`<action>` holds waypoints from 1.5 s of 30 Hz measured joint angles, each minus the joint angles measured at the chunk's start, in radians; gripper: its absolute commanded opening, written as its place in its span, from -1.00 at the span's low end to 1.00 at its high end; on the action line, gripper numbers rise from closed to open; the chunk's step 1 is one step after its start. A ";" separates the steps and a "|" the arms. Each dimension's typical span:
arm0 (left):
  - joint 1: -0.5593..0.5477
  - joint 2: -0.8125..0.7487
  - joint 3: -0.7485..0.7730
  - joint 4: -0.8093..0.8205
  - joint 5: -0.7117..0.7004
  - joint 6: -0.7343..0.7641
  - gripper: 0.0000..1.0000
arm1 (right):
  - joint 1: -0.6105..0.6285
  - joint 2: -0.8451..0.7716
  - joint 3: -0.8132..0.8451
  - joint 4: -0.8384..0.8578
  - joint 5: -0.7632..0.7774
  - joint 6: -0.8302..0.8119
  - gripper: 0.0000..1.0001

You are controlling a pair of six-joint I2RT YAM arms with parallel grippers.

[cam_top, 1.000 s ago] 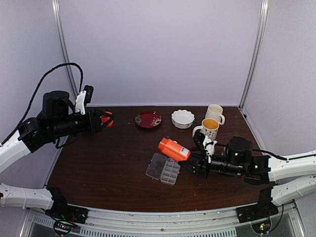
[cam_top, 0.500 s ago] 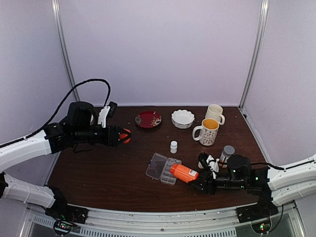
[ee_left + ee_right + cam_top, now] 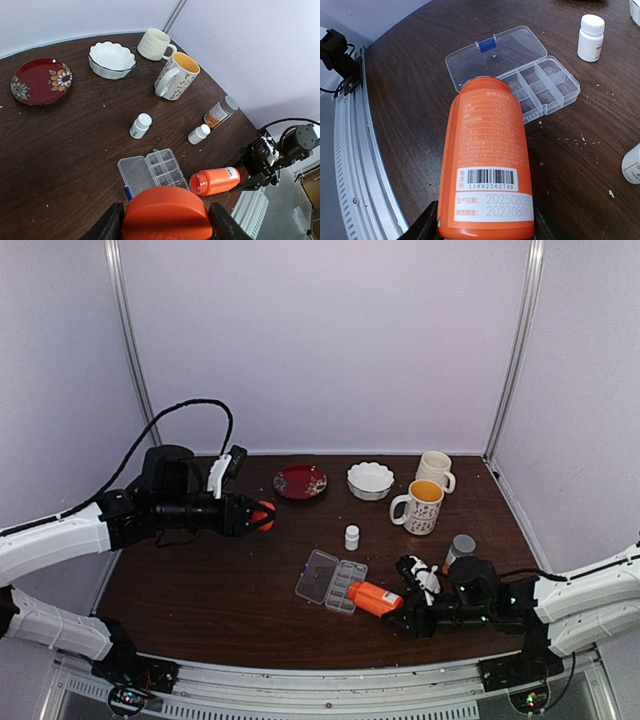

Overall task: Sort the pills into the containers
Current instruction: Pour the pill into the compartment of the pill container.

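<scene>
The clear pill box (image 3: 332, 582) lies open mid-table, lid flat to the left, its containers (image 3: 545, 82) in two rows. My right gripper (image 3: 402, 610) is shut on an uncapped orange bottle (image 3: 374, 597), held almost level with its mouth at the near right end of the cells (image 3: 167, 172). In the right wrist view the bottle (image 3: 487, 165) fills the gap between the fingers of the gripper (image 3: 485, 227). My left gripper (image 3: 258, 515) hovers at left, shut on the orange cap (image 3: 166, 215). No pills show; a pale speck in the bottle mouth (image 3: 198, 187) is unclear.
A small white bottle (image 3: 352, 537) stands behind the box, with another (image 3: 199, 134) and a grey-capped bottle (image 3: 460, 550) to the right. Two mugs (image 3: 421, 506), a white bowl (image 3: 370, 480) and a red plate (image 3: 300, 482) line the back.
My right gripper has brought the orange bottle down and toward the near edge, to the box's right end. My left arm has swung right with the cap.
</scene>
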 measured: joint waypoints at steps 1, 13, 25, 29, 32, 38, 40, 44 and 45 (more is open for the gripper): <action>0.000 0.000 -0.002 0.004 0.004 0.000 -1.00 | 0.000 0.009 0.003 -0.002 -0.004 0.000 -1.00; 0.000 0.000 -0.010 0.018 0.023 0.009 -1.00 | 0.000 0.057 0.065 -0.050 -0.033 -0.008 -1.00; 0.000 0.024 -0.009 0.010 0.024 0.031 -1.00 | 0.000 0.068 0.134 -0.141 -0.054 -0.039 -1.00; 0.000 0.027 -0.009 0.009 0.024 0.036 -1.00 | 0.000 0.079 0.156 -0.149 -0.069 -0.047 -1.00; 0.000 0.027 -0.009 0.008 0.024 0.038 -1.00 | 0.000 0.103 0.173 -0.172 -0.074 -0.057 -1.00; 0.000 0.027 -0.009 0.001 0.024 0.044 -1.00 | 0.000 0.128 0.203 -0.203 -0.083 -0.070 -1.00; 0.000 0.027 -0.008 -0.006 0.024 0.045 -1.00 | 0.000 0.130 0.209 -0.200 -0.084 -0.072 -1.00; 0.000 0.027 -0.005 -0.011 0.023 0.049 -1.00 | 0.000 0.128 0.219 -0.218 -0.079 -0.081 -1.00; 0.000 0.027 -0.004 -0.014 0.023 0.050 -1.00 | 0.000 0.130 0.222 -0.224 -0.079 -0.083 -1.00</action>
